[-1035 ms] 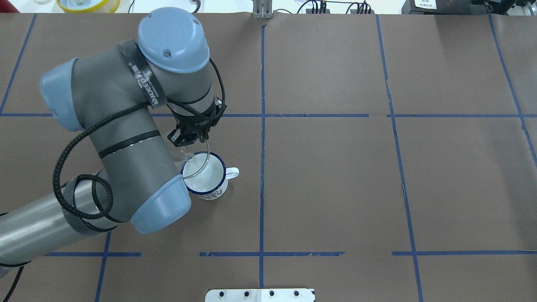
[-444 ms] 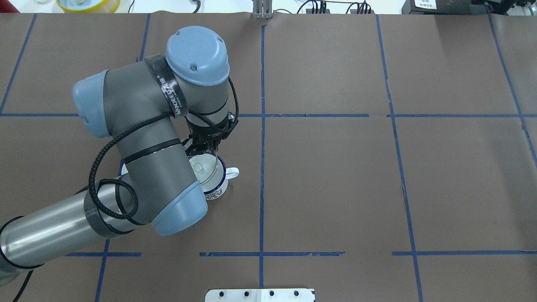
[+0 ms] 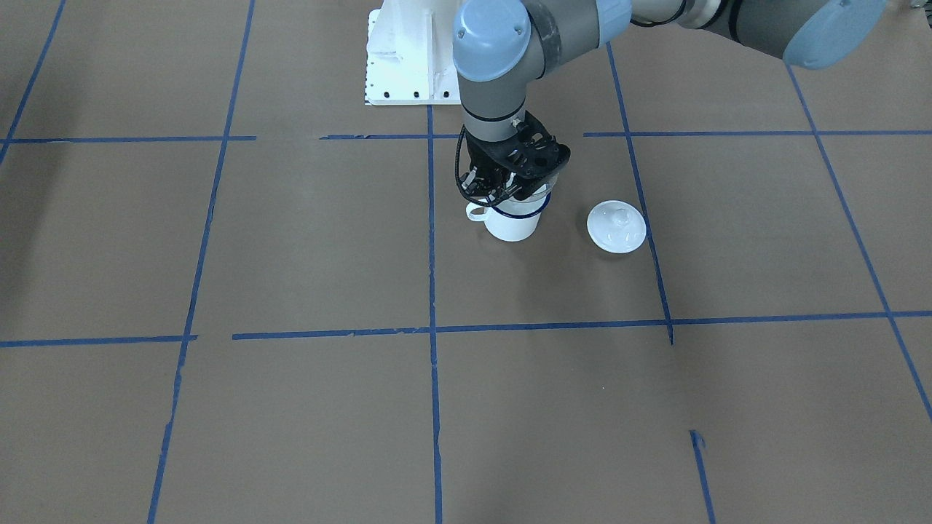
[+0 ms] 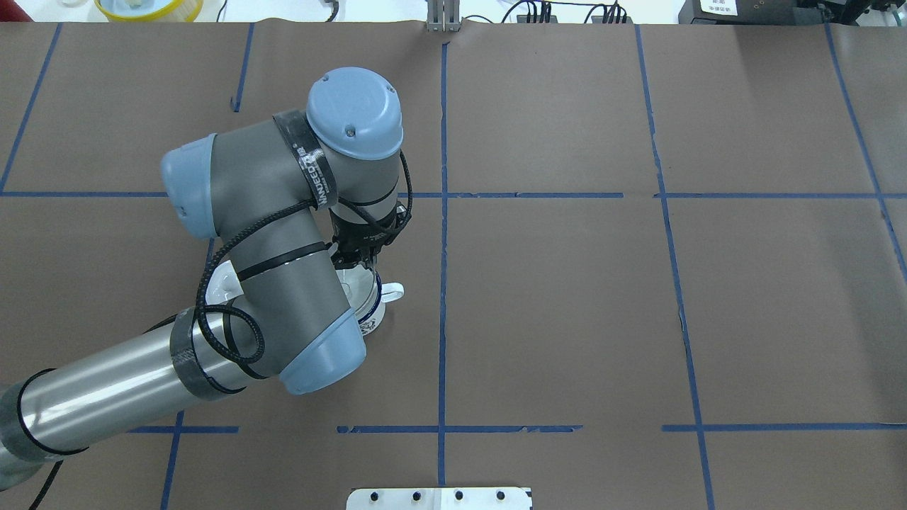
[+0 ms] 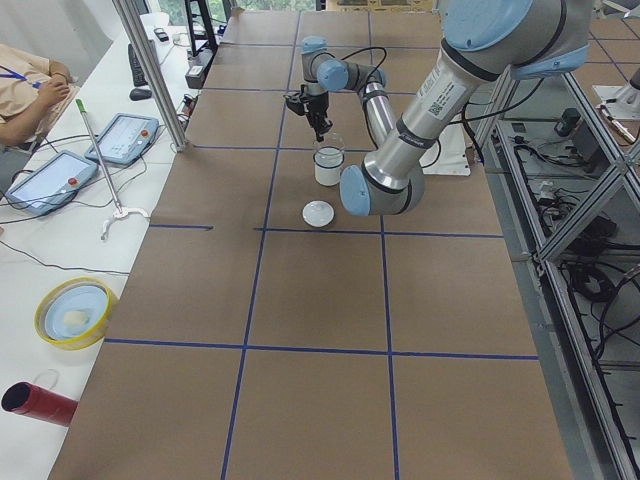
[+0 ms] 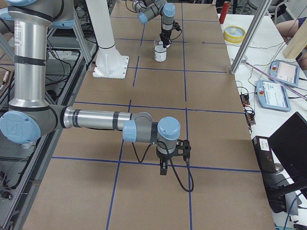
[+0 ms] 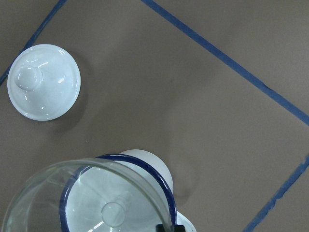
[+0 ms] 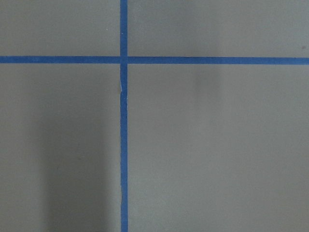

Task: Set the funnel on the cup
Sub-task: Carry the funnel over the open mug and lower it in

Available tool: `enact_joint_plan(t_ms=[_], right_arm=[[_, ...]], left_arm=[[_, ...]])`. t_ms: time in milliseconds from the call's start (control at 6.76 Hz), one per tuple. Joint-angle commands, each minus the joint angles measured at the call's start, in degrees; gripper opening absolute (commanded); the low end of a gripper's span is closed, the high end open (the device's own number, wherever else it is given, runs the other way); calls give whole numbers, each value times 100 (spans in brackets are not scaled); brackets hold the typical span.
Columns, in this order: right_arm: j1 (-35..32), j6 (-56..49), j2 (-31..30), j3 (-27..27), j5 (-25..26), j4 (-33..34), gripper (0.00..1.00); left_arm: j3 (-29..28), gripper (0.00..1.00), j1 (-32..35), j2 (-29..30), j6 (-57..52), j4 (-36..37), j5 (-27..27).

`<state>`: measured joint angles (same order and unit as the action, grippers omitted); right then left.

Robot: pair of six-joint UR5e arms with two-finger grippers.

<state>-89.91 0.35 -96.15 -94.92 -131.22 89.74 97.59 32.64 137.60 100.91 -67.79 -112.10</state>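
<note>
The white cup (image 3: 513, 224) with a dark blue rim stands upright left of the table's middle; it also shows in the overhead view (image 4: 373, 313) and in the left wrist view (image 7: 161, 180). My left gripper (image 3: 510, 191) is shut on the rim of the clear funnel (image 7: 58, 193) and holds it directly over the cup's mouth, spout pointing down into the cup. In the overhead view the funnel (image 4: 356, 287) is mostly hidden by the arm. My right gripper (image 6: 163, 168) hangs low over bare table far from the cup; it is wide open.
A round white knobbed lid (image 3: 617, 226) lies on the table beside the cup, also in the left wrist view (image 7: 44, 81). The white base plate (image 3: 400, 65) stands behind the cup. A yellow bowl (image 5: 75, 312) and tablets sit off the table's far edge.
My left arm has swung to the right and carried the funnel from the cup's left rim to over its mouth, covering most of the cup from above.
</note>
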Motion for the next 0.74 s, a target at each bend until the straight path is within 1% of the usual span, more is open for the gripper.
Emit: enact_joint_plan(t_ms=[0,592], right_arm=[[0,0,0,0,0,0,100],[0,0,0,0,0,0,100]], left_arm=[[-56,0,-64,-14,-1,-50,21],[-205,0,-73,-23,-142,-235,48]])
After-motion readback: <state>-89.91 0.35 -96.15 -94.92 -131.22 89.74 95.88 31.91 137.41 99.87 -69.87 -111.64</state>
